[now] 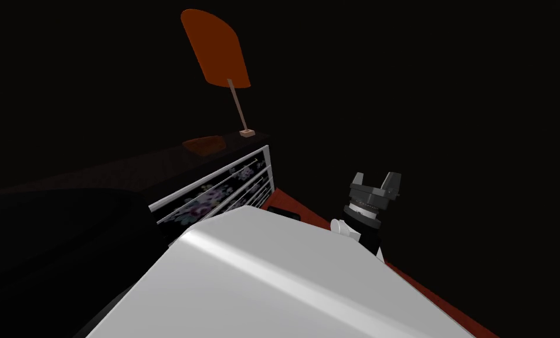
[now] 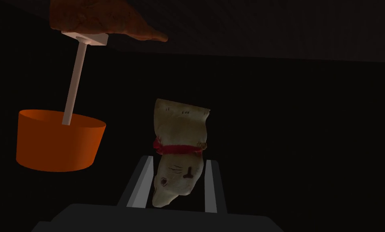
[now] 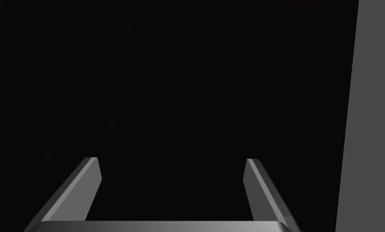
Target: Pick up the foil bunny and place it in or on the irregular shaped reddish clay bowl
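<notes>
Two thin fingers of the left gripper [image 2: 180,159] are clamped on the bunny [image 2: 181,121]. They press the sides of its head just short of the red neck band, and the body sticks out past the fingertips, held in the air. Beyond it stand the orange lamp [image 2: 60,139] and, near the lamp's foot, the reddish bowl [image 2: 107,20], well apart from the bunny.

In the head view the bowl sits left of centre on top of the dark dresser [image 1: 226,182]. The lamp's foot is just right of it and the flowered drawer fronts are below. Right of centre the right gripper [image 1: 376,179] hangs idle, fingers apart, holding nothing.

The bunny looks pale and creased. I judge it light, thin-skinned and easily dented, perhaps slick, so a gentle squeeze suits it. The hold on the narrow head seems skimpy; the broader body beyond the band would give flatter, surer sides.
</notes>
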You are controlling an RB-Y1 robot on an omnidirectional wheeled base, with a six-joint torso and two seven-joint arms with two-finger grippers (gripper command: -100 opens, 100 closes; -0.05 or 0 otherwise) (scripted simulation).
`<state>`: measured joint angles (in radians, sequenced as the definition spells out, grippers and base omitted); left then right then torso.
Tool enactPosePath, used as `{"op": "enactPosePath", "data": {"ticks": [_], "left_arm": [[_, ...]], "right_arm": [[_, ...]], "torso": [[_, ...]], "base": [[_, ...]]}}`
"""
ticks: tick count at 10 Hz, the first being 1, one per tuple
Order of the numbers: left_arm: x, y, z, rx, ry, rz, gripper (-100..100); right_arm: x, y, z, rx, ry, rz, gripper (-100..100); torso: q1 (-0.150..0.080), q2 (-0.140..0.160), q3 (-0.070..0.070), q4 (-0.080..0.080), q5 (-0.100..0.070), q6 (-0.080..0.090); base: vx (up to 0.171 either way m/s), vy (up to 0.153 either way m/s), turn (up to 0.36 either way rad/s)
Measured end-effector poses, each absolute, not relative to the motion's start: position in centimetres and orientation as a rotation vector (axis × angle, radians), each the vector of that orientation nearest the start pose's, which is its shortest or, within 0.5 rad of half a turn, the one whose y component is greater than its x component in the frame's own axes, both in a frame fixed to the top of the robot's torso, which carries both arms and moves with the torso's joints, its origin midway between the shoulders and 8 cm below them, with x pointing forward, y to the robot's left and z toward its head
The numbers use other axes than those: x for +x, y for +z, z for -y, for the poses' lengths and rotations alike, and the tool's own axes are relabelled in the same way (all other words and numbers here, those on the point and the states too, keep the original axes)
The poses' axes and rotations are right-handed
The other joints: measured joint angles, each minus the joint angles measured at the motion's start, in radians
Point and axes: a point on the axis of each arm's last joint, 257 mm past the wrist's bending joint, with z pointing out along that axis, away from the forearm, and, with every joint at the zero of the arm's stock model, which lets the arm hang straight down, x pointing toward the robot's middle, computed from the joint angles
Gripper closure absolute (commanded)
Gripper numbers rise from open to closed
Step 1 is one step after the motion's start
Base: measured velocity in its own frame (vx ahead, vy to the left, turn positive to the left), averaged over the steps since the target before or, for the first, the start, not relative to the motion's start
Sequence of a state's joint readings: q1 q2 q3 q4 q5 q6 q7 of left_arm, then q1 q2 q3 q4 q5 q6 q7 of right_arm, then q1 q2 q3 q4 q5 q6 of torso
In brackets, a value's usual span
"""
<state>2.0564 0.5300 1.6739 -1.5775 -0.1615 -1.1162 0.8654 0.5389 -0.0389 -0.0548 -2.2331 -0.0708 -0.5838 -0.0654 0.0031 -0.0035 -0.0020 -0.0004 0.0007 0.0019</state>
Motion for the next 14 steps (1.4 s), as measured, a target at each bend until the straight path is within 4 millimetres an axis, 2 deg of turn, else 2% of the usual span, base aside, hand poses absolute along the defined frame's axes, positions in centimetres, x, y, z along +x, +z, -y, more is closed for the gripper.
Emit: {"op": "enactPosePath", "data": {"ticks": [4, 14], "left_arm": [[0.2, 22.9, -58.3, -0.681, 0.145, -1.904, 100], [1.1, 20.9, -53.1, -0.772, 0.03, -2.164, 100]], "right_arm": [[33.1, 0.9, 30.7, 0.688, 1.338, -0.576, 0], [33.1, 0.9, 30.7, 0.688, 1.338, -0.576, 0]], "torso": [[0.003, -0.005, -0.003, -0.001, 0.001, 0.001], [0.0, -0.006, -0.004, -0.001, 0.0, 0.001]], "base": [[0.084, 0.064, -0.227], [0.099, 0.084, -0.2]]}}
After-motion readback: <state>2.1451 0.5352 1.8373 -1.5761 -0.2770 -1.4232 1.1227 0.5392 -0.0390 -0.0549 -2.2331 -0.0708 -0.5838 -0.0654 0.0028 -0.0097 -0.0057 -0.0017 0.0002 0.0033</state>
